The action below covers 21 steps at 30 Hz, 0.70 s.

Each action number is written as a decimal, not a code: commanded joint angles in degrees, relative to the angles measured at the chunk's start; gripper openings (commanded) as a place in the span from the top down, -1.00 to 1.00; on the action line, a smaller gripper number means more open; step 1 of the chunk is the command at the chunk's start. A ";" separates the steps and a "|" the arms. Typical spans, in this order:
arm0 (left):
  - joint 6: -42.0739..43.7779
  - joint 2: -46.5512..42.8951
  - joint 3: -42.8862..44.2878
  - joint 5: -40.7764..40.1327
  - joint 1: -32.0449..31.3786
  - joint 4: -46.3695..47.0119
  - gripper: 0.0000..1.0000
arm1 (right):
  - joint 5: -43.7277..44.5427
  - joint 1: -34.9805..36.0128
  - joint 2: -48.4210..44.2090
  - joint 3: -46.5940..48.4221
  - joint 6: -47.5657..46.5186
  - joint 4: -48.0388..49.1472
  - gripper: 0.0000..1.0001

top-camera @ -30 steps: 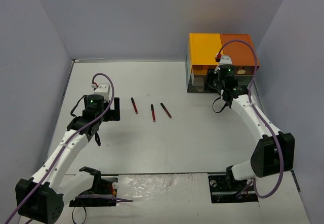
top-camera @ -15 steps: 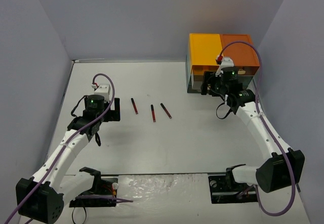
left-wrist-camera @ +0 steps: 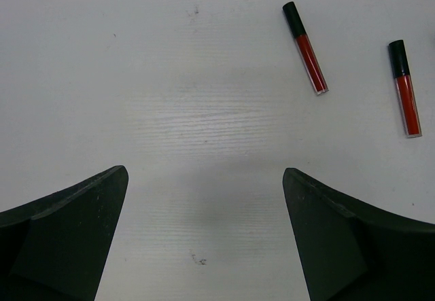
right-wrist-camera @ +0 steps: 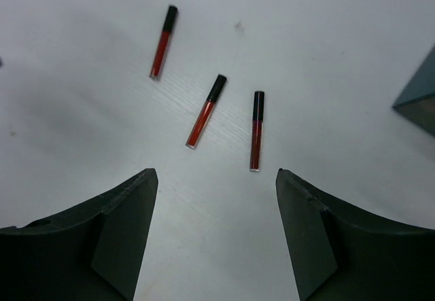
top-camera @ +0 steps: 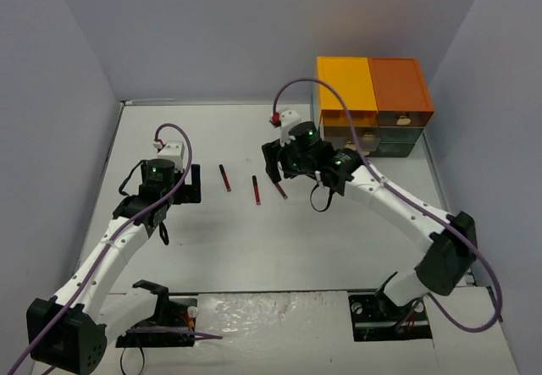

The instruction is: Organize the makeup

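Three dark red makeup sticks lie side by side on the white table: the left stick (top-camera: 225, 177) (left-wrist-camera: 305, 47) (right-wrist-camera: 163, 41), the middle stick (top-camera: 255, 189) (left-wrist-camera: 404, 87) (right-wrist-camera: 206, 111) and the right stick (top-camera: 279, 189) (right-wrist-camera: 256, 130). My right gripper (top-camera: 276, 170) (right-wrist-camera: 215, 173) hovers open just behind the right stick, nothing between its fingers. My left gripper (top-camera: 191, 183) (left-wrist-camera: 204, 172) stands wide open over bare table, left of the sticks, and holds nothing. No other makeup shows.
A drawer unit with a yellow and orange top (top-camera: 343, 83) stands at the back right, its corner at the right wrist view's edge (right-wrist-camera: 418, 97). Grey walls close the table at left, back and right. Both arm bases sit at the near edge.
My right arm has swung left from the drawer unit to the sticks, and its jaws have opened wider. The left arm and the three sticks have not moved.
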 commanded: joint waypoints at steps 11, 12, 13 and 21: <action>0.47 -0.41 2.34 -0.46 0.43 1.84 -0.94 | -3.40 -6.05 27.36 7.87 -4.36 6.27 -0.16; 0.47 -0.41 2.27 -0.46 0.43 1.89 -0.94 | -3.83 -6.52 28.54 8.26 -4.53 6.39 -0.14; 0.47 -0.41 2.25 -0.33 0.43 1.91 -0.94 | -4.12 -6.61 29.36 8.59 -4.84 6.41 -0.12; 0.47 -0.16 2.34 0.05 0.43 2.25 -0.94 | -6.72 -6.14 32.84 7.10 -6.66 6.87 0.30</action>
